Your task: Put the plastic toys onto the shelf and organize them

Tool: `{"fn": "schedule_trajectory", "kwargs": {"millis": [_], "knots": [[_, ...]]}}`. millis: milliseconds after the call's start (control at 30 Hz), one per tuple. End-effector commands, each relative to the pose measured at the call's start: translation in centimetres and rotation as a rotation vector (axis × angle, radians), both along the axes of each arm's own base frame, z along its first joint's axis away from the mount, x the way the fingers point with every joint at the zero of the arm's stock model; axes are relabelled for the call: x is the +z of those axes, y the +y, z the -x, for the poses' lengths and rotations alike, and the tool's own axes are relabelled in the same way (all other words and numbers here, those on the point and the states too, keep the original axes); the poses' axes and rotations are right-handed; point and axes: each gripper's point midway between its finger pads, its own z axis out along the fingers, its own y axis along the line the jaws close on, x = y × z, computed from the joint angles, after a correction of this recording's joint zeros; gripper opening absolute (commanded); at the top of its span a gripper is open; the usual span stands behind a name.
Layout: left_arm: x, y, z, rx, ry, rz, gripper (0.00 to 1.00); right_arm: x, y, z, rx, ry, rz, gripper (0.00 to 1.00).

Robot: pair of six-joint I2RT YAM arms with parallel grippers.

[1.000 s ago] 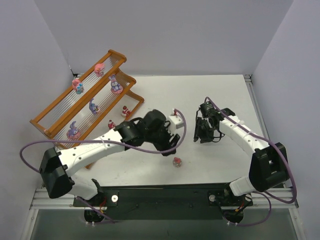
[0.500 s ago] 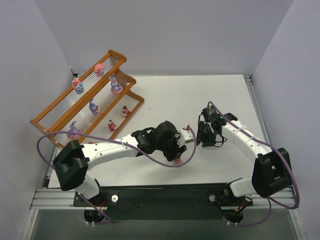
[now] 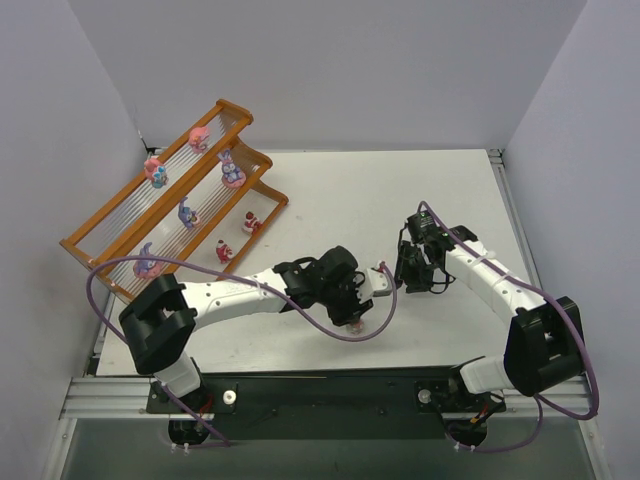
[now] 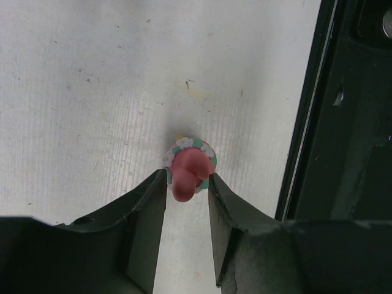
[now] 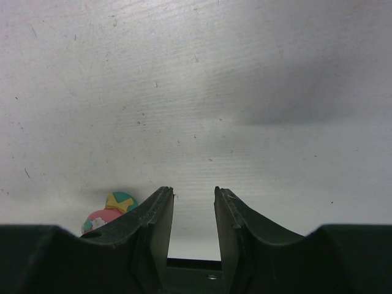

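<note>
One pink toy (image 4: pixel 191 166) lies right of the shelf (image 3: pixel 160 200)
Jaws of left gripper (image 4: pixel 187 180) flank it, grip unclear; right gripper (image 5: pixel 193 195) parted, empty.

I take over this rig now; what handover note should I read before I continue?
Left gripper: fingers either side of a pink toy on the table; grip not certain.
Right gripper: open, empty; the same toy lies beside its fingers.
Done: seven toys stand on the shelf.
To do: shelve this toy.
</note>
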Motion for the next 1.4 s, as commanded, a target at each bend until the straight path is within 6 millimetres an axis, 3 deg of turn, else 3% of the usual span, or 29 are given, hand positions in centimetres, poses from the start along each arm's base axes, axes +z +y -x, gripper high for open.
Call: {"fn": "schedule_trajectory", "kwargs": {"millis": [0,400,567,600,633,767,900,933,967,1033,1167,1367], "knots": [[-0.2,0.0,0.8,-0.075,0.037,-0.003,0.43,0.4,-0.7,0.0,-0.028,0.0,0.021,0.34],[-1.0,0.5,0.3,-0.063,0.052,-0.009,0.4,0.0,-0.8,0.1,-0.035,0.015,0.03,0.34],[-1.0,0.5,0.0,-0.048,0.048,-0.008,0.15,0.0,-0.9,0.0,-0.036,0.013,0.036,0.34],[-1.1,0.6,-0.1,-0.042,0.043,-0.014,0.05,0.0,-0.9,0.0,-0.037,0.011,0.035,0.34],[-1.0,0.6,-0.3,-0.032,0.041,-0.012,0.0,0.0,-0.9,0.0,-0.035,0.01,0.035,0.34],[-0.2,0.9,-1.2,0.021,0.04,0.002,0.0,-0.1,-1.0,0.0,-0.036,0.012,0.041,0.34],[1.7,2.2,-3.0,0.157,0.065,-0.01,0.0,0.0,-1.0,-0.2,-0.035,0.003,0.041,0.34],[3.4,1.9,-3.7,0.213,0.074,0.01,0.0,0.1,-1.0,-0.3,-0.038,0.0,0.042,0.34],[4.1,3.2,-3.9,0.264,0.084,-0.024,0.0,0.1,-1.0,-0.4,-0.037,-0.004,0.041,0.34],[7.0,3.7,-4.7,0.357,0.097,0.007,0.0,0.2,-1.0,-0.5,-0.04,-0.012,0.039,0.34],[12.0,7.5,-5.1,0.55,0.057,-0.003,0.0,0.3,-0.7,-0.8,-0.042,-0.02,0.027,0.34],[16.9,14.5,-5.5,0.833,0.015,-0.036,0.0,0.1,-0.5,-1.2,-0.039,-0.026,0.02,0.34]]}}
